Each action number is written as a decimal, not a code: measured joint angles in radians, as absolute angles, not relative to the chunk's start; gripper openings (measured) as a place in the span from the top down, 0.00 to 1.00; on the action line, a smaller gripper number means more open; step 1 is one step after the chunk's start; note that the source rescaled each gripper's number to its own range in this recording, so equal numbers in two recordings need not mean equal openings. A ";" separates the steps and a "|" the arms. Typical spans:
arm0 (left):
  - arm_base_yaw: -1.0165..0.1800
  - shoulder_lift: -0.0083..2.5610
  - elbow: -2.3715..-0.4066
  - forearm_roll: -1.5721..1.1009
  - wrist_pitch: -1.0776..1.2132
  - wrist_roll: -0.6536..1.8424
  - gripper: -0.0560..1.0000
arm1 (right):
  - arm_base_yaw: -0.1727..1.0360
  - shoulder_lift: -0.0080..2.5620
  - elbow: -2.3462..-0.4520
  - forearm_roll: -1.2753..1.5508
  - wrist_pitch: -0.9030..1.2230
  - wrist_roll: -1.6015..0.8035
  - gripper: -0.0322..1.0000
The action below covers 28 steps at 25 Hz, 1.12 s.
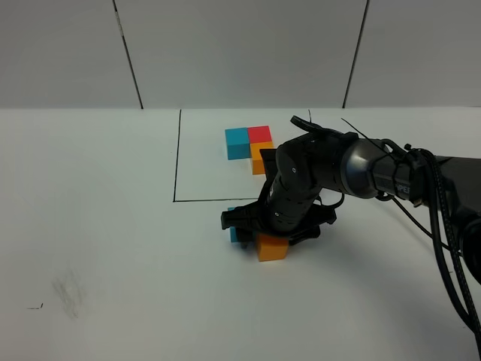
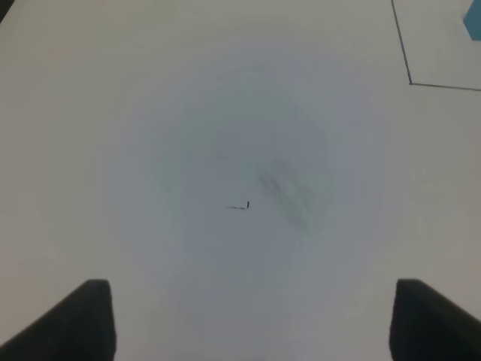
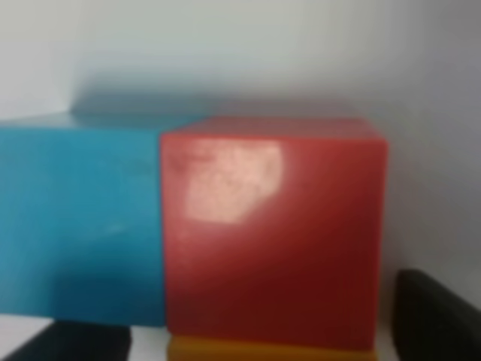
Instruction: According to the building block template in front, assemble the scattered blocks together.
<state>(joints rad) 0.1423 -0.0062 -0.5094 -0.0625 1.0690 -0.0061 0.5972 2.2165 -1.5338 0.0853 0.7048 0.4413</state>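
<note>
Right arm [image 1: 301,188] hides red block [image 3: 270,226]; right jaws' state unclear; left jaws wide.

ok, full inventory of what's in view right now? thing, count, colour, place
building block template: 1, blue/red/orange joined trio, inside the frame, far side of table
black drawn frame: 1, black line, around the template
blue cube: 1, light blue, flush beside red cube, under right gripper
red cube: 1, red, between blue and orange
orange cube: 1, orange, against red cube, near side
table: 1, white
smudge: 1, grey, near left
left gripper: open, over bare table
right gripper: jaws apart, over the cubes
</note>
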 joint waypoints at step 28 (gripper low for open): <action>0.142 -0.006 -0.509 -0.062 1.069 -0.006 0.33 | 0.570 1.756 -1.531 -0.610 1.202 0.384 0.26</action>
